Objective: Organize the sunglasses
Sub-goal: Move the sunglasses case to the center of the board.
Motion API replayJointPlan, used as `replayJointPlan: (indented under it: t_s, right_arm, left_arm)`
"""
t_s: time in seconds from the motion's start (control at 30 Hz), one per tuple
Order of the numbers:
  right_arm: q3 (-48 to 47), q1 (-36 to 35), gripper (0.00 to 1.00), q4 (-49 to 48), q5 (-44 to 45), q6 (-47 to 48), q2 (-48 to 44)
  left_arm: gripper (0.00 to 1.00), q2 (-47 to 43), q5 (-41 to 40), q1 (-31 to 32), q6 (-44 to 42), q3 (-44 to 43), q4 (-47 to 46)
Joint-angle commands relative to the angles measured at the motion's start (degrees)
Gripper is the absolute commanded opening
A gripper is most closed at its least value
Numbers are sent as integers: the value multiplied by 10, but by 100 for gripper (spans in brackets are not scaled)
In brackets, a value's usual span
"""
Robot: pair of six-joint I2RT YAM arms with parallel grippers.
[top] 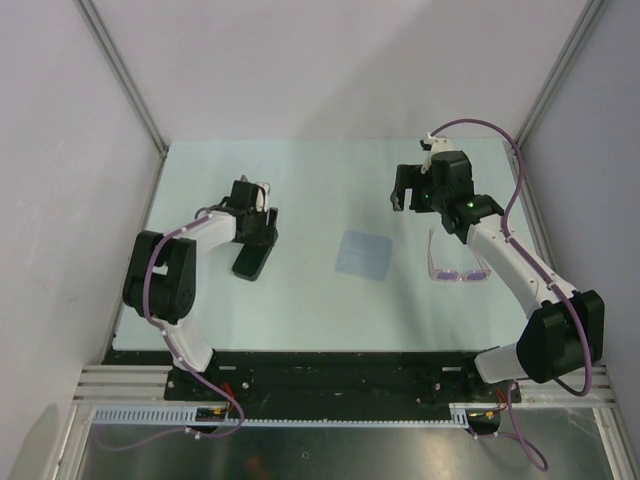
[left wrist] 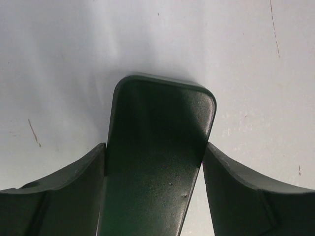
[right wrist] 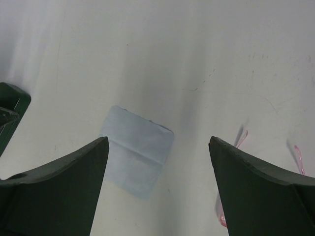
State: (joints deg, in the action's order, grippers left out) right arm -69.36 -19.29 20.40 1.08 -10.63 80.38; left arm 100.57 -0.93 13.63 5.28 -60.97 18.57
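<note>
Pale mint tabletop (top: 300, 170) btwn white walls, seen from above the two arm bases: the sunglasses (top: 458, 272) lie on the right side, partly under the right forearm, front bar running left-right w/ the slim pink temples pointing to the far wall. Just beyond them the right gripper (top: 413, 198) hovers, jaws wide apart and holding nothing. Its wrist view shows only pink temple tips, off to the right of the gap, so the pair sits toward the bases and outside the fingers' line. That prob. means a pull-back and turn before any pick. Of the two, the right arm is clearly nearer. The left gripper (top: 256, 228) is well apart, across the blue cloth (top: 364, 254), its fingers (left wrist: 74, 187) flanking one end of the black case (left wrist: 160, 108), right against its sides; whether actually clamped, can't tell. No brand, label or legible writing on glasses, case or cloth.
</note>
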Motion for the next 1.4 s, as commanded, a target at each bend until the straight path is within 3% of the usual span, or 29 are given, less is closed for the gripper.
replayJointPlan:
  t_s: [0.0, 0.13, 0.3, 0.47, 0.6, 0.8, 0.87, 0.9, 1.0, 1.1, 1.2, 1.37]
  right_arm:
    - [-23, -1, 88, -7, 5, 4, 3]
    - [-23, 0, 89, -6, -2, 7, 0]
    - [-23, -2, 90, -6, -33, 11, -1]
    - [-23, -12, 90, 6, -39, 8, 7]
    - [-23, -24, 90, 10, -41, 5, 21]
    - [-22, -53, 90, -1, -42, 4, 49]
    - [-22, -57, 90, -13, -49, -1, 65]
    - [-22, -58, 90, -19, -52, -4, 71]
    - [-22, -59, 89, -58, -64, -32, 101]
    - [-23, -71, 87, -112, -81, -44, 148]
    - [-38, -109, 86, -153, -69, -35, 200]
    - [-109, -155, 85, -163, -62, -34, 275]
  left_arm:
    - [63, 17, 12, 3, -23, -27, -14]
    - [49, 19, 11, 3, -31, -29, -14]
    - [48, -3, 58, 10, -50, -22, -23]
    - [53, -27, 120, 54, -88, 8, -45]
    - [60, -25, 100, 125, -117, 24, -49]
    - [70, -61, 93, 169, -133, 58, -65]
    - [78, -78, 60, 168, -121, 67, -75]
    - [89, -86, -11, 162, -100, 67, -76]
    - [98, -119, -6, 104, -57, 59, -74]
    - [100, -168, 31, 40, 8, 64, -76]
    - [100, -221, 19, 31, 34, 85, -64]
    - [95, -306, 73, 31, 93, 166, -48]
